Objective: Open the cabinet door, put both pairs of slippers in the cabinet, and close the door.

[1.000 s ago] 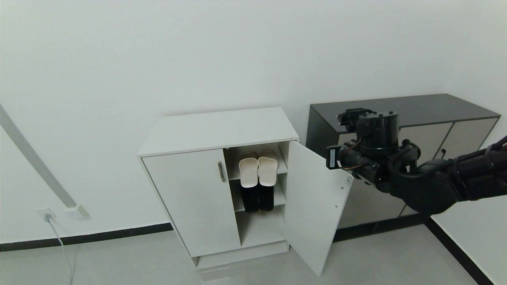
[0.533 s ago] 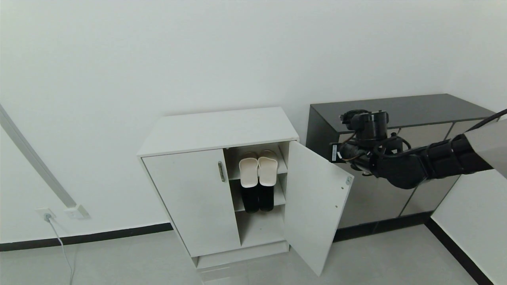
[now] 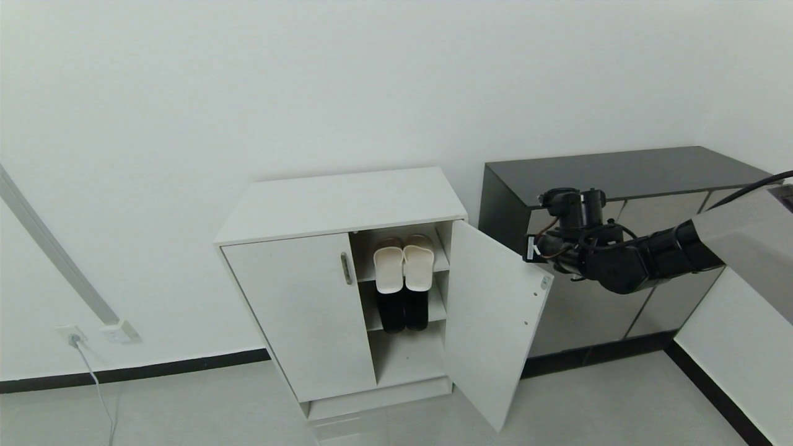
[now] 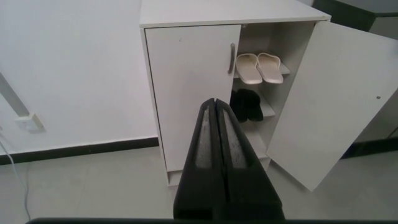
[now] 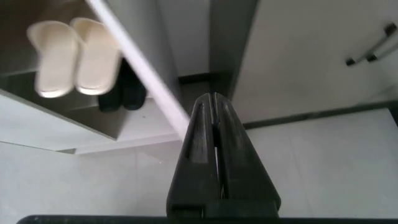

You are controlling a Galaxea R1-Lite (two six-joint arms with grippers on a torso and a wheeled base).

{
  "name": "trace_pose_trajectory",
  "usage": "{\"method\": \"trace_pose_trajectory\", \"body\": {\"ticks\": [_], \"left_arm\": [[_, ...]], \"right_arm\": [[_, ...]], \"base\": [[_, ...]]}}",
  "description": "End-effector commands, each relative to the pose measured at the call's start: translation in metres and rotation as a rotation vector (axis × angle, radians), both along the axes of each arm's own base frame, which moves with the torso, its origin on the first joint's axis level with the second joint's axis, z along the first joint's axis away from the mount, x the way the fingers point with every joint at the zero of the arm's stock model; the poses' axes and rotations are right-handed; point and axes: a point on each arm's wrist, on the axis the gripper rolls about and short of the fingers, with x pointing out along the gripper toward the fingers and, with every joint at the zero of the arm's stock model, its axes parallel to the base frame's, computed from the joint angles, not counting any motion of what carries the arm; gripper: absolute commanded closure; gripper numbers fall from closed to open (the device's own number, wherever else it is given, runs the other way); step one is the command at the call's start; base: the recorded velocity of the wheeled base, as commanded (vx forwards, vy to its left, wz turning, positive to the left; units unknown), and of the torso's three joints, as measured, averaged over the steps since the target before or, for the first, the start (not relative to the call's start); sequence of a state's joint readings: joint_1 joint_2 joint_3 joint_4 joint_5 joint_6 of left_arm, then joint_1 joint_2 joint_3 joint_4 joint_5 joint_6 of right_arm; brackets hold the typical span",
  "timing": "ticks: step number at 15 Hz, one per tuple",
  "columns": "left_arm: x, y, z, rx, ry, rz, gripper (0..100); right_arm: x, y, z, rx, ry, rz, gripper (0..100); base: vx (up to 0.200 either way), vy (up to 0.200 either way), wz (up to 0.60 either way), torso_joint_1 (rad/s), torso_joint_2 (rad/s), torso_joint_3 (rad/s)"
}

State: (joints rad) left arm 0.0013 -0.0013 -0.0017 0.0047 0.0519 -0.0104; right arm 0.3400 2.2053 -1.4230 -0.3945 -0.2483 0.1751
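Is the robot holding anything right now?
No. The left gripper and right gripper are both shut with nothing between them. The slippers sit in the cabinet.

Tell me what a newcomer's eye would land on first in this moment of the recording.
The white cabinet stands with its right door swung wide open. Inside, a pair of white slippers sits above a black pair. The right gripper, shut, hangs close to the open door's outer edge, in front of a dark sideboard.
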Motion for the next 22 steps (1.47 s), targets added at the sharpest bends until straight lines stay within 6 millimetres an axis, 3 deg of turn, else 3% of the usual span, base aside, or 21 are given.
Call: {"method": "trace_pose_trajectory", "body": {"ticks": [1, 13, 16, 22], "left_arm": [[0.000, 0.000, 0.000, 0.000, 0.001, 0.000, 100], [0.000, 0.000, 0.000, 0.000, 0.003, 0.000, 100], [0.000, 0.000, 0.000, 0.001, 0.001, -0.001, 100], [0.000, 0.000, 0.000, 0.000, 0.003, -0.001, 100]], "right_arm": [[0.000, 0.000, -0.006, -0.010, 0.028, 0.000, 100], [-0.007, 0.014, -0.021, -0.035, 0.077, 0.032, 100], [-0.017, 0.024, -0.017, -0.034, 0.078, 0.063, 100], [-0.064, 0.069, 0.000, -0.025, 0.068, 0.203, 100]], "base": [[0.000, 0.000, 0.00, 0.000, 0.00, 0.000], [0.000, 0.000, 0.00, 0.000, 0.00, 0.000], [0.000, 0.000, 0.00, 0.000, 0.00, 0.000], [0.000, 0.000, 0.00, 0.000, 0.00, 0.000]]}}
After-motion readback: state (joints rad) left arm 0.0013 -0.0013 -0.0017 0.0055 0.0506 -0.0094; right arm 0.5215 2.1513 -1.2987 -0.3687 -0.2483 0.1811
